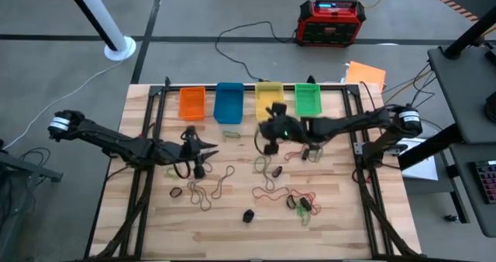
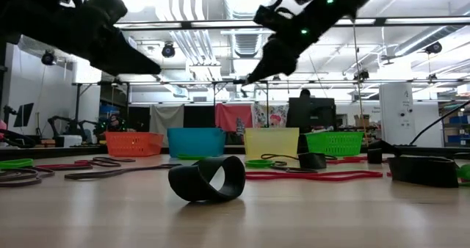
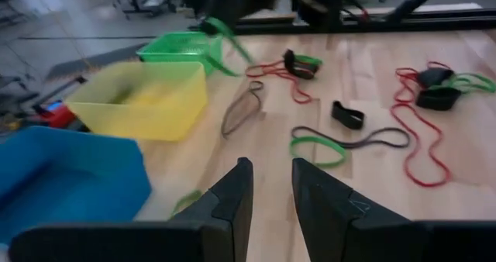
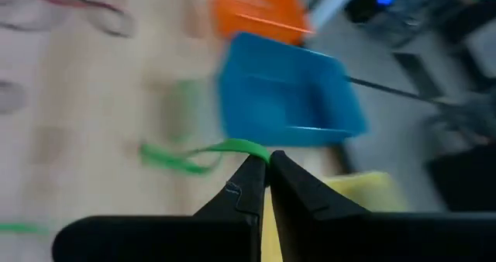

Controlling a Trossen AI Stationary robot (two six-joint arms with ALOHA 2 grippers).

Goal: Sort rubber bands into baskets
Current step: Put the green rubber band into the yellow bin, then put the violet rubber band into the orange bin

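Nearest the table's front edge, a dark clump and loose rubber bands are lying scattered across the wooden table. At nine o'clock, the left gripper is hovering with its fingers slightly parted, holding nothing. At centre, toward one o'clock, the right gripper is pinching a green rubber band between closed fingers. At twelve o'clock, the orange basket, blue basket, yellow basket and green basket are standing in a row.
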